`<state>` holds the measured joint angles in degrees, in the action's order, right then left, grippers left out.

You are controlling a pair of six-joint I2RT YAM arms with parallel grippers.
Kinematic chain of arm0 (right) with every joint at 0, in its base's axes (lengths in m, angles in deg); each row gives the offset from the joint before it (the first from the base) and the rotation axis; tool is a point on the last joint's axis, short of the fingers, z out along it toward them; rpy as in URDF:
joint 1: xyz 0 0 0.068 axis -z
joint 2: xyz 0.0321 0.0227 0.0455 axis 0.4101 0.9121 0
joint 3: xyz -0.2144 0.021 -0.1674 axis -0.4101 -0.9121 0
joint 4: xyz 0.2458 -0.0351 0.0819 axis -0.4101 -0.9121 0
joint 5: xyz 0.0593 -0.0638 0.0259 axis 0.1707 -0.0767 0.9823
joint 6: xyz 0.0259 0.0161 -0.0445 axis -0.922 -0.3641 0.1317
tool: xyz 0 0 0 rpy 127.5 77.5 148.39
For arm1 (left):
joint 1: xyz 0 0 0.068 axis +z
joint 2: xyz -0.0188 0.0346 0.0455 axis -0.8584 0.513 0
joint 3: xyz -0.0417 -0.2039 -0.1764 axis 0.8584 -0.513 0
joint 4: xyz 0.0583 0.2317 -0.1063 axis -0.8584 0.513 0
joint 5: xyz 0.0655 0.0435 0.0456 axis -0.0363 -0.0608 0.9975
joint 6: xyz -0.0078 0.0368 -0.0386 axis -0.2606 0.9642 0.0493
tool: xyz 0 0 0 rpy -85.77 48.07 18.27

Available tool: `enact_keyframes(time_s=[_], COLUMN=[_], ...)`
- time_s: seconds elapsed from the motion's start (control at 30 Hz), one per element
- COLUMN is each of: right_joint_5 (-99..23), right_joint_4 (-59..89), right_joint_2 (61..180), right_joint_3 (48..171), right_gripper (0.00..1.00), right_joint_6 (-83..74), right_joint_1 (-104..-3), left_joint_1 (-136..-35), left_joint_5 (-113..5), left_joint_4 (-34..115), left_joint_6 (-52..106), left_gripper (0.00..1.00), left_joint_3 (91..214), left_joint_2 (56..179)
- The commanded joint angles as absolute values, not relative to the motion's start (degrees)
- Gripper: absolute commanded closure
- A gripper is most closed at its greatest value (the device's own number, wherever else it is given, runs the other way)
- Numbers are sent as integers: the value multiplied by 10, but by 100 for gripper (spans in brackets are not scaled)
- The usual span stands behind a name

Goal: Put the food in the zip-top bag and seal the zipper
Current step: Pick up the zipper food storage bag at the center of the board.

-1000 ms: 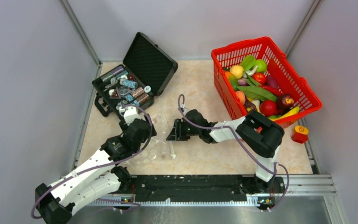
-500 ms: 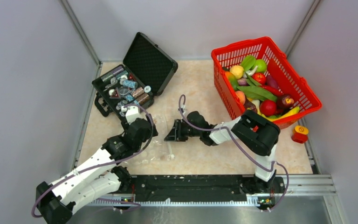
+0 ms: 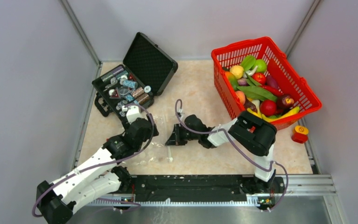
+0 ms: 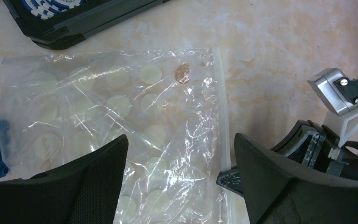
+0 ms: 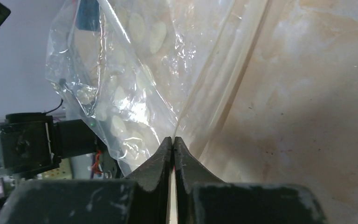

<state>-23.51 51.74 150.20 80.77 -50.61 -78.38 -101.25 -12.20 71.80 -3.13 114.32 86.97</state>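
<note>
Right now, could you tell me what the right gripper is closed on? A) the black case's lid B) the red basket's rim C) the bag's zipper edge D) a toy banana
C: the right wrist view shows the right gripper pinching the whitish zipper of the zip-top bag between shut fingertips.

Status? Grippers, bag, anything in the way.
Right gripper shut on whitish zipper strip of clear crinkly zip-top bag. Left gripper open above bag. Glossy plastic toy food in red mesh basket, none bagged; nothing blocking.
</note>
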Motion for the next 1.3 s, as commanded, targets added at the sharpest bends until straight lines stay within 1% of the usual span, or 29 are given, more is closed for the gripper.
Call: enact_keyframes(time_s=[0.0, 0.1, 0.17, 0.27, 0.37, 0.43, 0.5, 0.7, 0.77, 0.9, 1.1, 1.27], right_joint_5=[-272, -321, -366, -397, -420, -456, -488, -566, -579, -599, -627, -648], right_joint_4=[553, 571, 546, 519, 492, 489, 477, 439, 432, 448, 433, 428], right_joint_2=[1456, 1396, 1355, 1318, 1299, 1281, 1265, 1233, 1226, 1214, 1210, 1207], right_joint_3=[800, 761, 749, 744, 745, 739, 739, 745, 746, 734, 743, 749], right_gripper=[100, 100, 100, 100, 100, 100, 100, 100, 100, 100, 100, 100], right_joint_6=[-452, -403, -358, -315, -302, -292, -287, -282, -274, -271, -255, -249], right_joint_1=[-807, -821, -835, -852, -863, -879, -887, -903, -911, -920, -930, -937], left_joint_1=[-1004, -998, -993, -992, -992, -993, -993, -993, -993, -995, -996, -1002], left_joint_5=[-140, -164, -183, -218, -292, -341, -362, -357, -355, -310, -314, -300], left_joint_4=[685, 690, 698, 693, 674, 658, 668, 703, 711, 753, 756, 773], left_joint_6=[-26, -21, -19, -13, 7, 24, 24, 30, 28, 18, 27, 36], left_gripper=[16, 15, 14, 12, 11, 11, 11, 16, 17, 19, 23, 32], left_joint_3=[1151, 1171, 1191, 1222, 1258, 1275, 1295, 1322, 1334, 1361, 1377, 1385], left_joint_2=[883, 894, 902, 907, 920, 934, 952, 993, 1011, 1043, 1065, 1080])
